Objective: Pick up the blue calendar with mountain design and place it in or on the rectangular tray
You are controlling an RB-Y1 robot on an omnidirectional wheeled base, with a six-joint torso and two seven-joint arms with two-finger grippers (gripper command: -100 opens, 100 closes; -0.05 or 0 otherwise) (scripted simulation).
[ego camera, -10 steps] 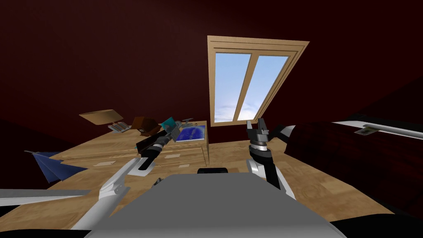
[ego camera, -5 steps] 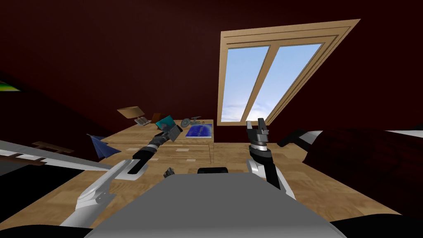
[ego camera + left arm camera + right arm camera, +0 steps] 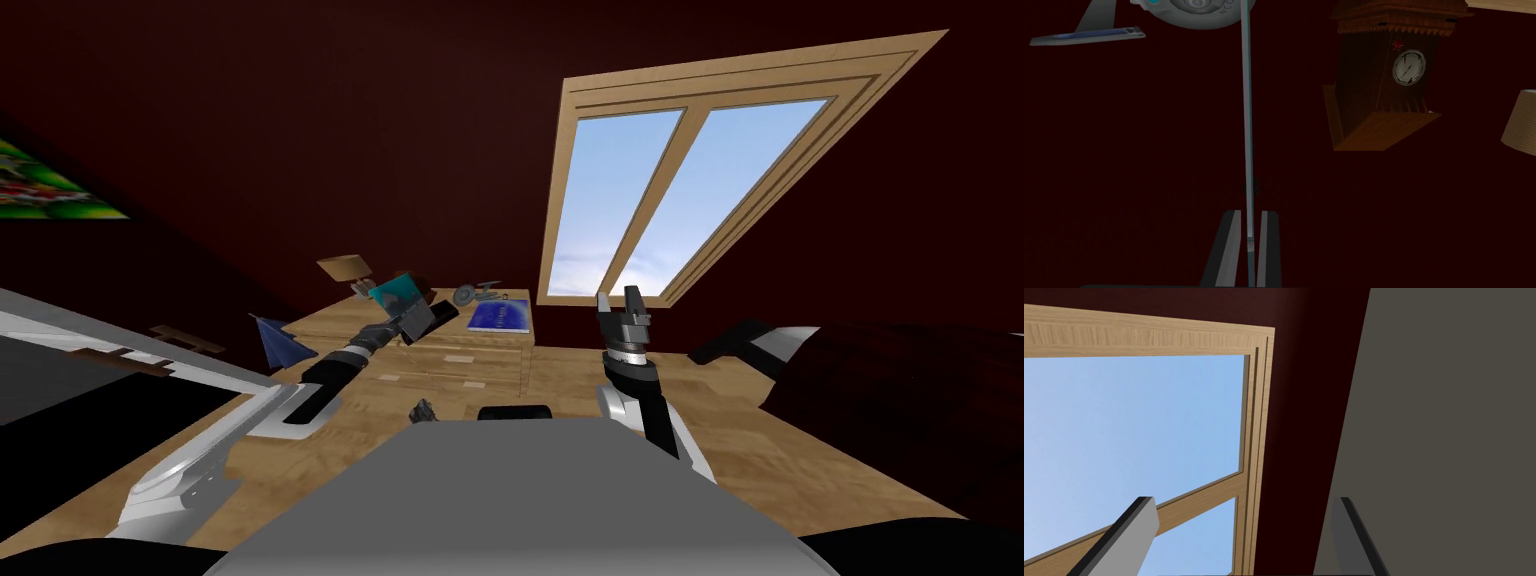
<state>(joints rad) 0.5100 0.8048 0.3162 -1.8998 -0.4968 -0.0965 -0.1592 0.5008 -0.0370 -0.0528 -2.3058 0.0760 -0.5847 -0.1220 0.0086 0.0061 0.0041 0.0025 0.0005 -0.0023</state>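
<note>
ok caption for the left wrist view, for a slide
Left gripper shut on the calendar, seen edge-on, with a wooden clock beyond

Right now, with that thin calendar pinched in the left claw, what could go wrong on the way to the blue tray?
1. The left claw grips the calendar only near one edge, so the tall, thin sheet might swing or slip out.
2. A model spaceship sits right beside the tray, so the calendar could knock it while being lowered.
</note>
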